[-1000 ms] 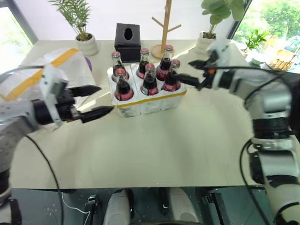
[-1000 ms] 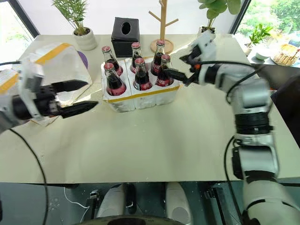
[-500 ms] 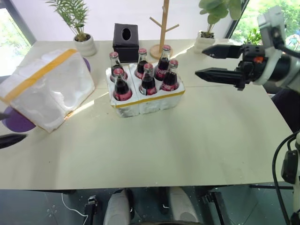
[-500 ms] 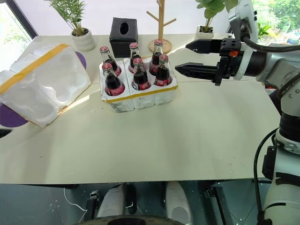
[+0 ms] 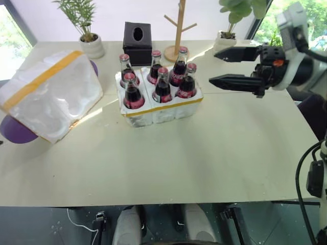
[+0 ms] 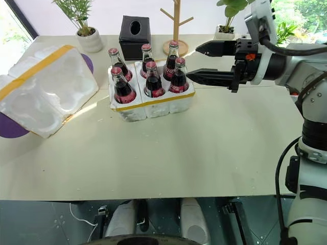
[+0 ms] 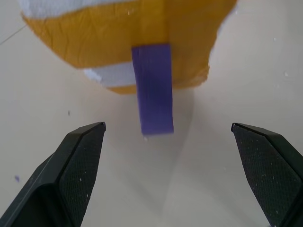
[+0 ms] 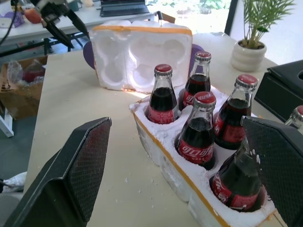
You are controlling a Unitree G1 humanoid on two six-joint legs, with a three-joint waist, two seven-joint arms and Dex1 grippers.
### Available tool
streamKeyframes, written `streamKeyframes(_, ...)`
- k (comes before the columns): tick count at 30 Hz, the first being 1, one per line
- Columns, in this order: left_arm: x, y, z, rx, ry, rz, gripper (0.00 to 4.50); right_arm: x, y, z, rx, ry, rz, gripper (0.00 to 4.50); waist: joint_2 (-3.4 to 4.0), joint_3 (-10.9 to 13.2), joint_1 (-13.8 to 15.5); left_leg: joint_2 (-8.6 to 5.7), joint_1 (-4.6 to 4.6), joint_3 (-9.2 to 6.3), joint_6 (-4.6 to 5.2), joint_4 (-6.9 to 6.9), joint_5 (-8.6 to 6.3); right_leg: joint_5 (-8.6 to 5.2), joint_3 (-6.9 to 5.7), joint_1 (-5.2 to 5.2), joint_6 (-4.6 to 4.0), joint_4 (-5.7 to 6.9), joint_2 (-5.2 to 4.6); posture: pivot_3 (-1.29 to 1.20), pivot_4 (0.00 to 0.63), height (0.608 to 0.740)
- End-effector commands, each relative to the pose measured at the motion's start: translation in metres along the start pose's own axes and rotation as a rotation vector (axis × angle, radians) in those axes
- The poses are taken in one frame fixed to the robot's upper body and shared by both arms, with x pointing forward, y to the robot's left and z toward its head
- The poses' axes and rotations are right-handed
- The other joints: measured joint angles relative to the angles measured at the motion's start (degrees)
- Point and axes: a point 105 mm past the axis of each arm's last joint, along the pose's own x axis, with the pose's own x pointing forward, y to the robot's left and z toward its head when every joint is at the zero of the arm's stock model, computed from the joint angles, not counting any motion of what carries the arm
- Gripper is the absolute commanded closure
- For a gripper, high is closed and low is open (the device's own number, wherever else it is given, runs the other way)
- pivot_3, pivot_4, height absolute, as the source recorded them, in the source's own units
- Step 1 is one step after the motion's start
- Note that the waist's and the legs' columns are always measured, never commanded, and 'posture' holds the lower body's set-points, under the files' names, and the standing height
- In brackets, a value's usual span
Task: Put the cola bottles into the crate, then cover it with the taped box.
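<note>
2 head eyes overlooking table [image 5: 204, 153], right wrist facing crate [image 8: 189, 189], left wrist close on taped box [image 7: 94, 47]

black tissue box [image 5: 138, 37] | wooden rack [image 5: 179, 28] | two potted plants [image 5: 84, 25] | purple disc [image 5: 18, 130]

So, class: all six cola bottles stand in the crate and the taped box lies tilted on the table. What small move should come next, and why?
Probably the left gripper, jaws open, should ease toward the near end of the taped box to get a grip. The cola bottles already fill the crate, so only covering remains, and the open right gripper is empty.
</note>
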Motion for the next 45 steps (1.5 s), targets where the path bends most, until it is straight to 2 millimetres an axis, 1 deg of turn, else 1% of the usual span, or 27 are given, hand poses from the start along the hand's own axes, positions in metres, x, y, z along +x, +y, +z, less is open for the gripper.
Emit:
streamKeyframes(1, 0.009, 0.008, -0.001, -0.040, 0.038, 0.009, 0.00, -0.005, 0.014, 0.023, -0.092, -0.033, 0.049, 0.02, -0.01, 0.0, 0.0, 0.04, 0.02, -0.01, -0.01, 0.00, 0.01, 0.00, -0.02, -0.02, 0.01, 0.07, 0.05, 0.00, 0.150, 0.740)
streamKeyframes(4, 0.021, 0.009, 0.001, -0.053, 0.057, -0.016, 0.00, -0.007, 0.016, 0.026, -0.092, -0.039, 0.055, 0.02, -0.03, 0.0, -0.1, 0.06, 0.05, -0.06, -0.02, 0.06, 0.02, 0.01, -0.03, -0.02, 0.00, 0.22, 0.08, 0.00, 0.150, 0.740)
streamKeyframes(8, 0.040, 0.011, 0.005, -0.055, 0.069, -0.016, 0.00, -0.007, 0.016, 0.022, -0.084, -0.034, 0.034, 0.02, -0.04, 0.0, 0.0, 0.05, 0.08, -0.06, -0.02, 0.17, 0.02, 0.01, -0.01, 0.04, 0.00, 0.24, 0.02, 0.00, 0.150, 0.740)
streamKeyframes(12, 0.055, 0.011, 0.001, -0.045, 0.096, -0.003, 0.00, -0.006, 0.018, 0.022, -0.084, -0.034, 0.030, 0.02, -0.05, 0.0, -0.1, 0.06, 0.07, -0.07, -0.02, 0.21, 0.02, 0.01, -0.01, 0.05, 0.00, 0.24, 0.00, 0.00, 0.150, 0.740)
streamKeyframes(15, 0.065, 0.008, 0.000, -0.054, 0.092, -0.025, 0.85, -0.006, 0.019, 0.023, -0.086, -0.035, 0.021, 0.00, -0.05, 0.0, 0.0, 0.06, 0.07, -0.10, -0.01, 0.21, 0.02, 0.01, -0.02, 0.05, 0.00, 0.26, 0.01, 0.00, 0.150, 0.740)
streamKeyframes(16, 0.066, 0.007, 0.000, -0.054, 0.089, -0.032, 1.29, -0.006, 0.018, 0.023, -0.088, -0.033, 0.013, 0.00, -0.04, 0.0, 0.1, 0.06, 0.08, -0.10, -0.01, 0.21, 0.02, 0.01, -0.02, 0.05, 0.00, 0.29, 0.01, 0.00, 0.150, 0.740)
streamKeyframes(17, 0.067, 0.007, 0.000, -0.054, 0.086, -0.029, 1.89, -0.007, 0.018, 0.023, -0.089, -0.031, 0.008, 0.00, -0.05, 0.0, 0.1, 0.05, 0.09, -0.11, -0.01, 0.22, 0.02, 0.01, -0.02, 0.05, 0.00, 0.34, 0.00, 0.00, 0.150, 0.740)
streamKeyframes(20, 0.066, 0.009, 0.002, -0.037, 0.082, -0.011, 3.32, -0.009, 0.018, 0.021, -0.077, -0.025, 0.002, 0.00, -0.05, 0.0, 0.1, 0.06, 0.07, -0.18, 0.00, 0.47, 0.01, 0.00, -0.03, 0.09, -0.01, 0.49, 0.00, 0.00, 0.150, 0.740)
streamKeyframes(21, 0.064, 0.011, 0.004, -0.026, 0.080, -0.001, 3.92, -0.011, 0.018, 0.019, -0.062, -0.018, 0.002, 0.00, -0.05, 0.0, 0.1, 0.06, 0.04, -0.21, 0.03, 0.58, -0.01, 0.00, -0.03, 0.10, -0.01, 0.55, 0.00, 0.00, 0.150, 0.740)
streamKeyframes(22, 0.061, 0.014, 0.009, -0.008, 0.062, 0.022, 4.11, -0.014, 0.019, 0.015, -0.037, -0.004, 0.004, 0.00, -0.05, 0.0, 0.1, 0.06, 0.02, -0.21, 0.07, 0.67, -0.03, -0.01, -0.03, 0.10, -0.01, 0.61, -0.01, 0.00, 0.150, 0.740)
streamKeyframes(23, 0.059, 0.016, 0.014, 0.005, 0.042, 0.038, 4.11, -0.017, 0.019, 0.011, -0.021, 0.006, 0.005, 0.00, -0.07, 0.0, 0.2, 0.07, 0.00, -0.22, 0.10, 0.74, -0.05, -0.01, -0.03, 0.10, -0.01, 0.64, -0.02, 0.00, 0.150, 0.740)
streamKeyframes(25, 0.051, 0.023, 0.035, 0.076, -0.038, 0.095, 4.11, -0.022, 0.018, 0.005, -0.027, 0.032, -0.025, 0.00, -0.14, 0.0, 0.1, 0.07, -0.04, -0.26, 0.12, 0.83, -0.06, -0.01, -0.04, 0.11, -0.02, 0.66, -0.03, 0.00, 0.150, 0.740)
streamKeyframes(26, 0.047, 0.027, 0.047, 0.122, -0.082, 0.134, 4.11, -0.023, 0.015, 0.003, -0.032, 0.041, -0.050, 0.00, -0.19, 0.0, 0.1, 0.07, -0.05, -0.28, 0.12, 0.85, -0.06, -0.01, -0.05, 0.12, -0.02, 0.66, -0.02, 0.00, 0.150, 0.740)
streamKeyframes(27, 0.043, 0.031, 0.064, 0.179, -0.140, 0.179, 4.11, -0.025, 0.013, 0.001, -0.029, 0.048, -0.072, 0.00, -0.20, 0.0, 0.1, 0.07, -0.05, -0.29, 0.12, 0.87, -0.06, -0.01, -0.06, 0.12, -0.01, 0.67, -0.02, 0.00, 0.150, 0.740)
streamKeyframes(28, 0.039, 0.032, 0.074, 0.213, -0.176, 0.208, 4.11, -0.027, 0.012, -0.001, -0.025, 0.051, -0.085, 0.00, -0.24, 0.0, 0.1, 0.08, -0.05, -0.29, 0.12, 0.89, -0.06, -0.01, -0.06, 0.12, -0.01, 0.67, -0.02, 0.00, 0.150, 0.740)
streamKeyframes(29, 0.034, 0.036, 0.096, 0.282, -0.243, 0.275, 4.11, -0.029, 0.012, -0.003, -0.013, 0.050, -0.094, 0.00, -0.28, 0.0, 0.2, 0.08, -0.07, -0.31, 0.12, 0.91, -0.06, -0.01, -0.06, 0.12, -0.01, 0.68, -0.02, 0.00, 0.150, 0.740)
streamKeyframes(30, 0.029, 0.037, 0.110, 0.325, -0.287, 0.319, 4.11, -0.030, 0.013, -0.005, -0.005, 0.049, -0.098, 0.00, -0.29, 0.0, 0.3, 0.08, -0.08, -0.32, 0.12, 0.91, -0.06, -0.01, -0.06, 0.13, -0.01, 0.68, -0.02, 0.00, 0.150, 0.740)
streamKeyframes(31, 0.024, 0.036, 0.134, 0.409, -0.354, 0.384, 4.11, -0.031, 0.013, -0.007, 0.005, 0.049, -0.109, 0.00, -0.29, 0.0, 0.3, 0.07, -0.08, -0.33, 0.12, 0.92, -0.06, 0.00, -0.06, 0.15, 0.00, 0.67, -0.02, 0.00, 0.150, 0.740)
streamKeyframes(32, 0.020, 0.032, 0.153, 0.479, -0.404, 0.435, 4.11, -0.032, 0.013, -0.010, 0.012, 0.049, -0.118, 0.00, -0.29, 0.0, 0.4, 0.06, -0.08, -0.33, 0.12, 0.92, -0.06, 0.00, -0.06, 0.16, 0.00, 0.68, -0.03, 0.00, 0.150, 0.740)
streamKeyframes(33, 0.019, 0.024, 0.170, 0.577, -0.436, 0.467, 4.11, -0.032, 0.013, -0.012, 0.021, 0.047, -0.126, 0.00, -0.29, 0.0, 0.4, 0.05, -0.07, -0.35, 0.13, 0.93, -0.07, 0.01, -0.07, 0.21, 0.02, 0.68, -0.04, 0.00, 0.150, 0.740)
streamKeyframes(35, 0.020, 0.011, 0.187, 0.690, -0.467, 0.495, 4.11, -0.033, 0.014, -0.013, 0.031, 0.041, -0.133, 0.00, -0.28, 0.0, 0.3, 0.04, -0.06, -0.34, 0.13, 0.95, -0.07, 0.05, -0.05, 0.22, 0.09, 0.68, -0.03, 0.00, 0.150, 0.740)
streamKeyframes(38, 0.029, -0.023, 0.215, 0.837, -0.501, 0.517, 4.11, -0.034, 0.011, -0.018, 0.047, 0.042, -0.163, 0.00, -0.27, 0.0, 0.0, 0.05, -0.01, -0.33, 0.14, 0.96, -0.07, 0.06, -0.02, 0.23, 0.10, 0.72, 0.01, 0.00, 0.150, 0.740)
streamKeyframes(39, 0.031, -0.030, 0.220, 0.861, -0.499, 0.533, 4.11, -0.035, 0.010, -0.020, 0.050, 0.043, -0.171, 0.00, -0.27, 0.0, 0.0, 0.06, -0.01, -0.34, 0.14, 0.96, -0.07, 0.06, -0.02, 0.24, 0.10, 0.73, 0.03, 0.00, 0.150, 0.740)
streamKeyframes(42, 0.042, -0.062, 0.237, 1.042, -0.452, 0.615, 4.11, -0.037, 0.006, -0.022, 0.062, 0.038, -0.202, 0.00, -0.27, 0.0, -0.1, 0.07, -0.01, -0.35, 0.13, 0.97, -0.06, 0.05, 0.00, 0.22, 0.10, 0.76, 0.08, 0.00, 0.150, 0.740)
streamKeyframes(43, 0.045, -0.072, 0.242, 1.068, -0.455, 0.634, 4.11, -0.037, 0.005, -0.022, 0.064, 0.037, -0.207, 0.00, -0.27, 0.0, 0.0, 0.07, -0.01, -0.34, 0.13, 0.97, -0.06, 0.05, 0.02, 0.21, 0.11, 0.76, 0.08, 0.00, 0.150, 0.740)
streamKeyframes(45, 0.048, -0.084, 0.249, 1.098, -0.470, 0.666, 4.11, -0.037, 0.004, -0.022, 0.066, 0.036, -0.212, 0.00, -0.27, 0.0, 0.2, 0.05, -0.01, -0.35, 0.13, 0.97, -0.06, 0.05, 0.03, 0.22, 0.11, 0.76, 0.08, 0.00, 0.150, 0.740)
